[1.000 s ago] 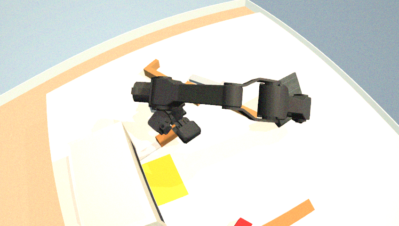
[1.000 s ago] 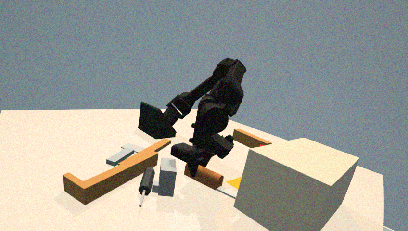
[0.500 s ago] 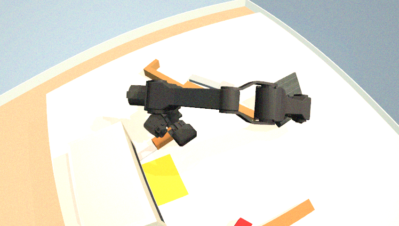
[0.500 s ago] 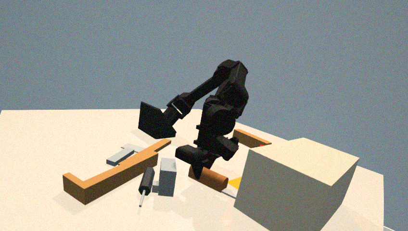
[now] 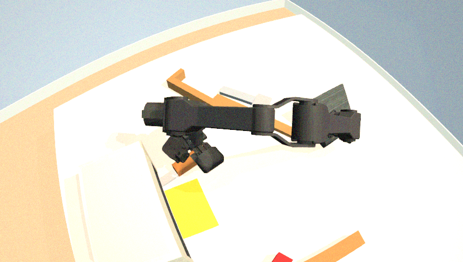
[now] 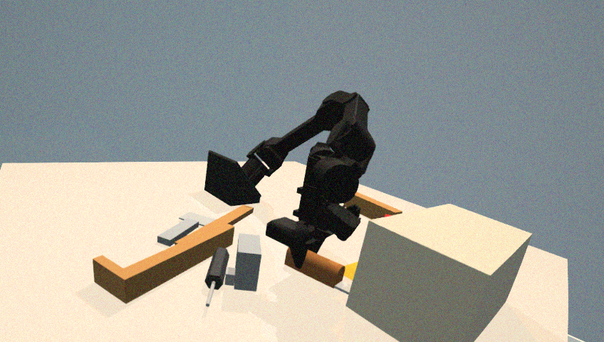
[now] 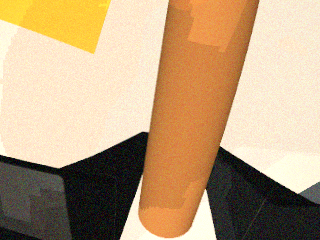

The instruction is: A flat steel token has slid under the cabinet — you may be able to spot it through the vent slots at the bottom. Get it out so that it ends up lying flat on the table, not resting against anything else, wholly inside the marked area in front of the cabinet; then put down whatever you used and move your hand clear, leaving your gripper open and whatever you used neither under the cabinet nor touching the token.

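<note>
An orange cylindrical rod (image 6: 315,267) is being gripped by the claw (image 6: 299,259), low over the bench (image 6: 63,203), beside the cabinet (image 6: 440,271) and yellow marked area (image 5: 190,207). The token cannot be seen.

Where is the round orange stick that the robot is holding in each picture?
Top view: the orange cylindrical rod pokes out below the gripper, near the middle.
Exterior view: the rod lies low at centre, between the gripper and the cream cabinet.
Wrist view: the rod fills the centre, running upward.
Shared landmark: the yellow marked area beside the rod's far end.
</note>
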Available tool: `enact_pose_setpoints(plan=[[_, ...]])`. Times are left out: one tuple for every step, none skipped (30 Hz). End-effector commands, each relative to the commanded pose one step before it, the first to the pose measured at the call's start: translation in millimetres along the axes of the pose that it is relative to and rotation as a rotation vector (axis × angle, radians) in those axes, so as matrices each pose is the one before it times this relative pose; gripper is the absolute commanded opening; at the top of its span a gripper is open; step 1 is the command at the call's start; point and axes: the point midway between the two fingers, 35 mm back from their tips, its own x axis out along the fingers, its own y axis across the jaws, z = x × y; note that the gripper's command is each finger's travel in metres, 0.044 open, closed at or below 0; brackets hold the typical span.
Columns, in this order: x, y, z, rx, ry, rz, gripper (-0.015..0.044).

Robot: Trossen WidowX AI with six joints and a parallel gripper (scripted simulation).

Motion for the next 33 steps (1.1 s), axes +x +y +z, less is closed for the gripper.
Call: enact_pose_setpoints(plan=[[-0.28, 0.47, 4.44, -0.0008, -0.00289, -0.00043, 0.0000], [0.01, 0.09, 0.92, 0.0000, -0.00004, 0.00004, 0.0000], [0.01, 0.09, 0.92, 0.0000, -0.00004, 0.00004, 0.0000], [0.01, 0.10, 0.92, 0.0000, -0.00004, 0.00004, 0.0000], [0.02, 0.10, 0.92, 0.0000, -0.00004, 0.00004, 0.0000], [0.02, 0.11, 0.91, 0.0000, -0.00004, 0.00004, 0.0000], [0.02, 0.11, 0.91, 0.0000, -0.00004, 0.00004, 0.0000], [0.02, 0.11, 0.91, 0.0000, -0.00004, 0.00005, 0.0000], [0.02, 0.12, 0.91, 0.0000, -0.00004, 0.00005, 0.0000], [0.13, 0.14, 0.28, 0.0000, -0.00001, 0.00003, 0.0000], [0.17, 0.43, 0.32, 0.0000, -0.00001, 0.00005, 0.0000], [0.18, 0.74, 0.31, 0.0000, -0.00001, 0.00007, 0.0000], [0.15, 0.87, 0.23, 0.0000, 0.00000, 0.00007, 0.0000], [0.13, 1.13, 0.21, 0.0000, 0.00000, 0.00009, 0.0000], [0.08, 1.19, 0.17, 0.0000, 0.00001, 0.00009, 0.0000], [0.06, 1.29, 0.15, 0.0000, 0.00001, 0.00009, 0.0000], [0.06, 1.53, 0.15, 0.0000, 0.00001, 0.00011, 0.0000], [0.04, 1.47, 0.12, 0.0000, 0.00001, 0.00011, 0.0000], [0.02, 1.35, 0.09, 0.0000, 0.00001, 0.00010, 0.0000], [0.02, 1.27, 0.06, 0.0000, 0.00001, 0.00009, 0.0000], [0.02, 1.25, 0.04, 0.0000, 0.00001, 0.00009, 0.0000], [0.02, 1.27, 0.02, 0.0000, 0.00002, 0.00009, 0.0000], [0.04, 1.32, 0.01, 0.0000, 0.00002, 0.00009, 0.0000], [0.04, 1.35, 0.00, 0.0000, 0.00002, 0.00009, 0.0000], [0.04, 1.36, 0.00, 0.0000, 0.00002, 0.00009, 0.0000], [0.04, 1.36, -0.01, 0.0000, 0.00002, 0.00009, 0.0000], [0.03, 1.36, -0.01, 0.0000, 0.00002, 0.00009, 0.0000], [0.03, 1.35, -0.01, 0.0000, 0.00002, 0.00009, 0.0000], [0.03, 1.34, -0.01, 0.0000, 0.00002, 0.00009, 0.0000], [0.03, 1.34, -0.01, 0.0000, 0.00002, 0.00009, 0.0000], [0.02, 1.33, -0.01, 0.0000, 0.00002, 0.00009, 0.0000], [0.02, 1.32, 0.00, 0.0000, 0.00002, 0.00009, 0.0000], [0.02, 1.31, 0.00, 0.0000, 0.00002, 0.00009, 0.0000]])
